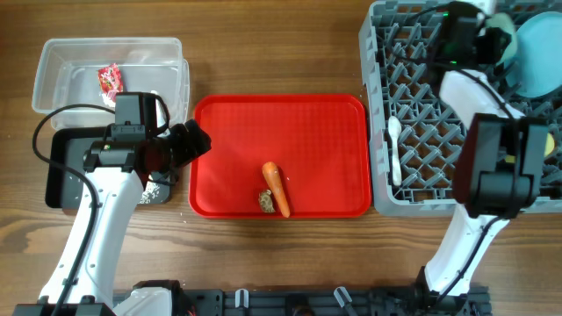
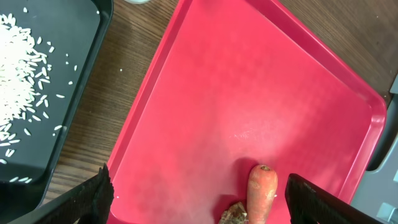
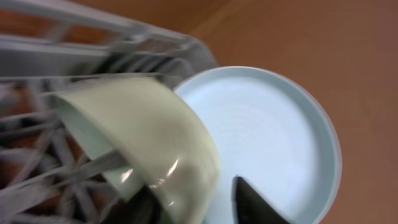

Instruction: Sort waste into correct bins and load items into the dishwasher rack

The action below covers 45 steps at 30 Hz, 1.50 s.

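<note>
Mint green bowl [image 3: 155,143] being released by right claw [image 3: 193,194] — arm stretched over rack [image 1: 421,132] — left claw [image 2: 199,199] spread near red tray [image 1: 307,140].

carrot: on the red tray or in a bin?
On the red tray. The carrot lies flat near the tray's front edge, right beside the brown food lump.

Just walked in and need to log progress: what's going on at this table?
The right end effector is at the dishwasher rack, its fingers either side of a mint green bowl next to the pale blue plate; it is letting go. A white spoon lies in the rack. The left end effector hangs open and empty over the red tray, where a carrot and a brown food lump lie. Rice is in the black tray, a snack wrapper in the clear tub.
</note>
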{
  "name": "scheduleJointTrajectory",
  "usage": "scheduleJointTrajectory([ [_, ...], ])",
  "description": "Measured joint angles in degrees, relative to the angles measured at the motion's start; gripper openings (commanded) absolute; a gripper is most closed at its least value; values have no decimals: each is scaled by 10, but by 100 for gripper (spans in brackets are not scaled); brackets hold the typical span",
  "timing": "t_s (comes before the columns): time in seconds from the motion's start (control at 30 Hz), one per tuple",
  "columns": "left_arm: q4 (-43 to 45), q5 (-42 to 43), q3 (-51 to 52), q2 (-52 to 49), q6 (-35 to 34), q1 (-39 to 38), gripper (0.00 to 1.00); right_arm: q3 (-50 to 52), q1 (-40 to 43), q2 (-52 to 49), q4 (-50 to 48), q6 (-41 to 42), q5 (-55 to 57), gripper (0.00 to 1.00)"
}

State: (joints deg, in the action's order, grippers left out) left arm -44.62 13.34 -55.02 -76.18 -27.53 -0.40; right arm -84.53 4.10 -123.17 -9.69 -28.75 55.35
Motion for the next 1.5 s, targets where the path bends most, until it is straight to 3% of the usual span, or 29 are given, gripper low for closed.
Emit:
scheduleJointTrajectory([
  [0.4,0,0,0,0,0,0,90,0,-16,11,162,80,-61,65],
  [0.73,0,0,0,0,0,0,91,0,-15,185,267,116,-180,77],
  [1.0,0,0,0,0,0,0,93,-3,-34,285,509,177,-500,75],
  [1.13,0,0,0,0,0,0,85,-2,-80,287,595,224,-626,77],
  [1.33,0,-1,0,0,0,-12,83,-2,-154,287,652,276,-690,77],
  [1.5,1,0,0,-3,0,-75,83,-2,-163,287,664,308,-704,77],
])
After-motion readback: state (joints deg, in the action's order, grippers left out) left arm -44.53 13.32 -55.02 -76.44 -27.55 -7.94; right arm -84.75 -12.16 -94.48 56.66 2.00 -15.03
